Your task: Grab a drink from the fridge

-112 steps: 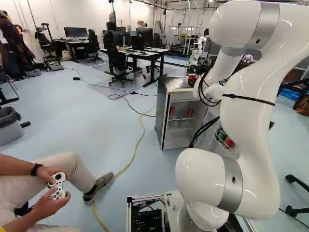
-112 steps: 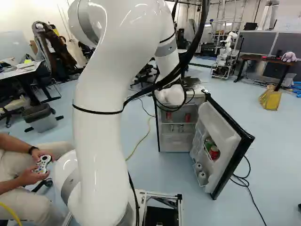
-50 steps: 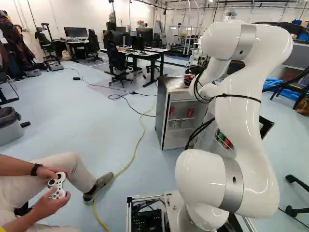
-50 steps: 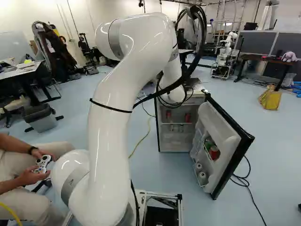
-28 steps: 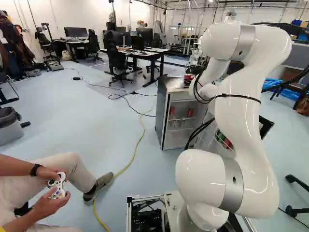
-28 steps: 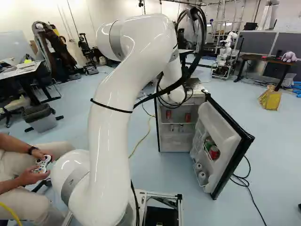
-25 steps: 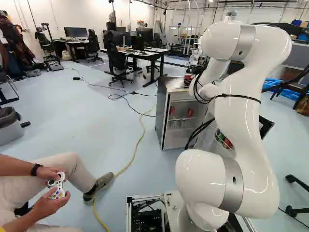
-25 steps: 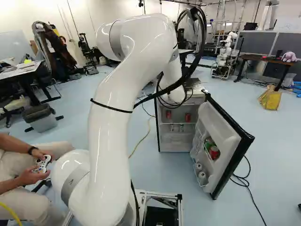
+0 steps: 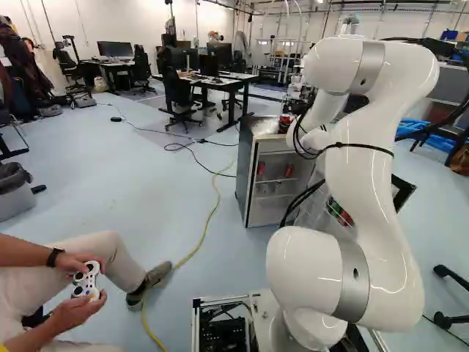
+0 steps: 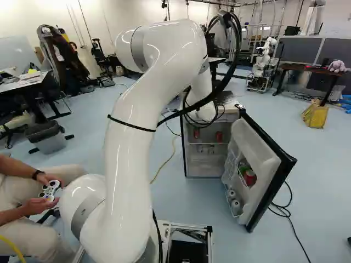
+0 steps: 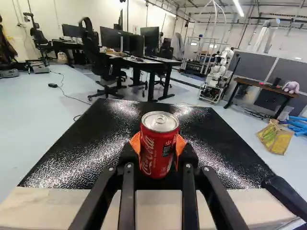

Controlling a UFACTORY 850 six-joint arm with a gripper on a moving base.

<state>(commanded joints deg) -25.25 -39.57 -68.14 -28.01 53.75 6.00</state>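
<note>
The red can (image 11: 159,148) is clasped upright between the orange pads (image 11: 136,142) of my tool (image 11: 159,144); I judge it slick, fairly weighty if full, and apt to dent, so mid-body suits my hold. Below and ahead spreads the black fridge top (image 11: 91,143).

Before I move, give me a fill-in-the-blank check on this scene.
The black two-finger gripper holds a red metal can between its ____ pads. The can is over the textured ____ top of the small grey-sided fridge. The fridge's white-lined, black-edged door stands ____.
Missing words: orange; black; open.
</note>
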